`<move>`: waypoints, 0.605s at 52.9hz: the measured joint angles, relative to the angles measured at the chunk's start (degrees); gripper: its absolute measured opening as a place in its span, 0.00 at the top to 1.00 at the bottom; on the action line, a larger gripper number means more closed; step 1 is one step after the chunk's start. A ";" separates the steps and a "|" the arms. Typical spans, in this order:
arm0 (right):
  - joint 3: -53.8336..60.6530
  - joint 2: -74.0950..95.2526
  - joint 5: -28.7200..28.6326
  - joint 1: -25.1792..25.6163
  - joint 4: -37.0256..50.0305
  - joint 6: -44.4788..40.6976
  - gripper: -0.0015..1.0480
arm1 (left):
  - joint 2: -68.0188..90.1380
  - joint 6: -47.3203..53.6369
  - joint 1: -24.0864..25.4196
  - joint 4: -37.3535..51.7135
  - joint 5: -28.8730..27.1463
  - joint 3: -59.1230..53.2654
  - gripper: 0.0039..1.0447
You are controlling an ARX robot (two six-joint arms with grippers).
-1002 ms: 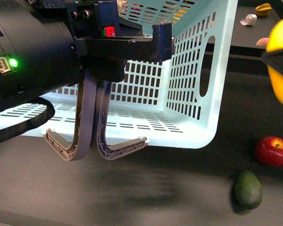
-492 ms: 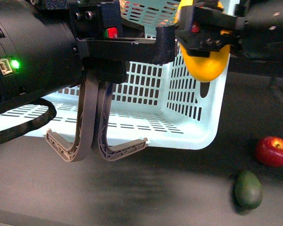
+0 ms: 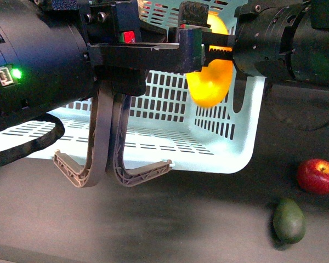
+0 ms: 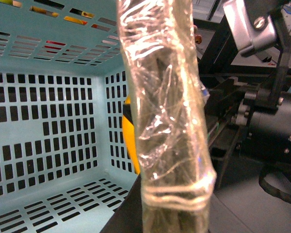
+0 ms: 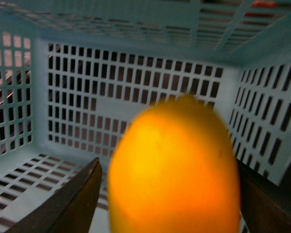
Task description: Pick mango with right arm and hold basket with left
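Note:
The pale turquoise basket (image 3: 219, 148) is tipped with its open side toward me, and its grey-brown handles (image 3: 101, 159) hang down in front. My left gripper (image 3: 153, 53) is shut on the basket's handles. One film-wrapped handle (image 4: 167, 121) fills the middle of the left wrist view, with the basket's inside (image 4: 48, 121) behind it. My right gripper (image 3: 208, 46) is shut on the yellow-orange mango (image 3: 211, 82) and holds it at the basket's upper right, just inside the opening. In the right wrist view the mango (image 5: 174, 170) sits between the dark fingers (image 5: 72, 199), with the slotted basket walls (image 5: 111, 87) around it.
A red apple (image 3: 317, 176) and a dark green avocado (image 3: 289, 220) lie on the dark table at the front right, outside the basket. My bulky left arm (image 3: 38, 60) fills the upper left of the front view, and my right arm (image 3: 285, 38) fills the upper right.
My right arm has carried the mango leftward from the right edge of the front view into the basket's opening. My left arm and the basket have stayed in place.

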State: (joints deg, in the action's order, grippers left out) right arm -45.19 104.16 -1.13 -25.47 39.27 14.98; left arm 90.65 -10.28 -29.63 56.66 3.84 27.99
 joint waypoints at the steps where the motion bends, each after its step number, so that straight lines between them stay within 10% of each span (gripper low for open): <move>1: 0.02 -0.02 0.28 0.04 0.72 0.00 0.15 | 0.00 0.00 0.00 0.00 0.00 0.00 0.93; 32: 18.40 -23.63 2.97 11.13 3.28 -0.11 0.08 | 0.48 0.02 -0.02 0.00 -0.28 0.00 0.93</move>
State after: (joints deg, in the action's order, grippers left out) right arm -26.79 80.53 1.85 -14.35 42.54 14.87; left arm 91.13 -10.26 -29.65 56.66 3.55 27.99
